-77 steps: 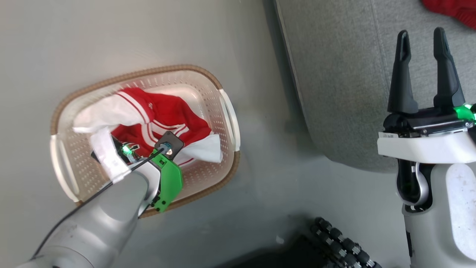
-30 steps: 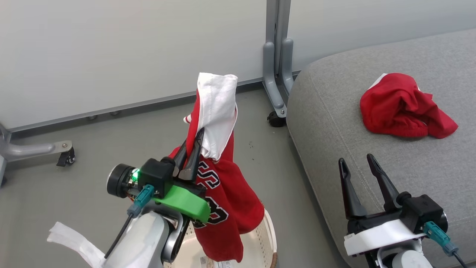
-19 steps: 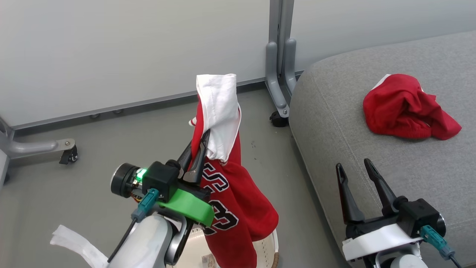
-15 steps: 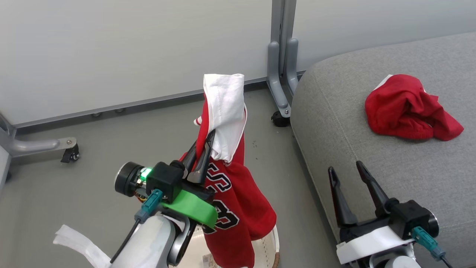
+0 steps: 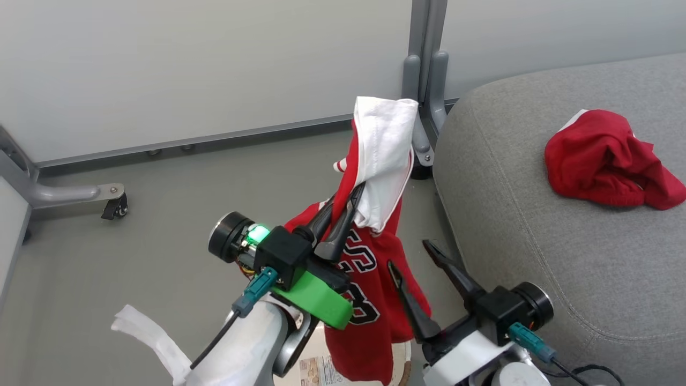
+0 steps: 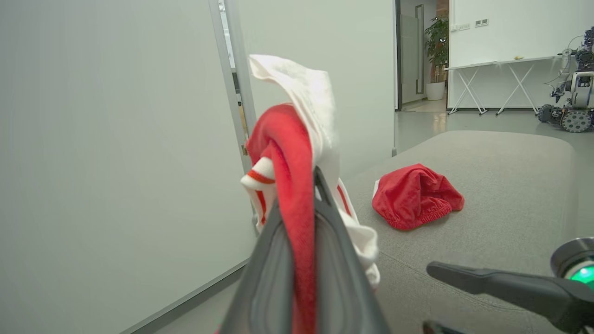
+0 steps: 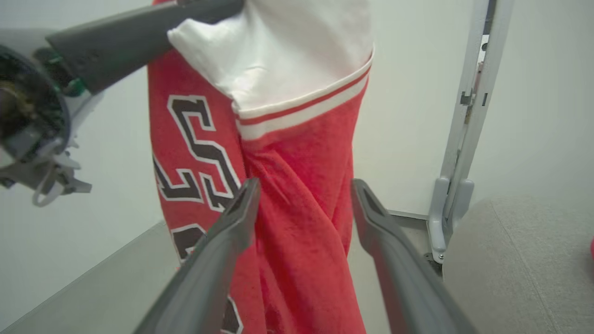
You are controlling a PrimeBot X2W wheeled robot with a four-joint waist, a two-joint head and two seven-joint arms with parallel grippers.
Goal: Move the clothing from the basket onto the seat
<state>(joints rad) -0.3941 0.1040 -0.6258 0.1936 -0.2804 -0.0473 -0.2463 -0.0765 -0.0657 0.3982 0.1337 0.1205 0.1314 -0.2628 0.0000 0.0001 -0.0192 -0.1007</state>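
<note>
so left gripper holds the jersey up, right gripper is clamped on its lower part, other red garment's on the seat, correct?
No: the right gripper is open at the jersey, not clamped, as the right wrist view shows. The left gripper holds it up; other red garment lies on the seat.

1. The red jersey [image 5: 383, 268] bears block characters in black with a white outline; in the head view a letter "S" reads clearly, anything before it lost in a fold;
2. Below it stands a numeral "3", its left side hidden;
3. The right wrist view shows the same "S"; the characters beneath are cut off and unreadable;
4. A label sticker [image 5: 315, 371] on the basket [image 5: 401, 351] carries print too small to read.
</note>
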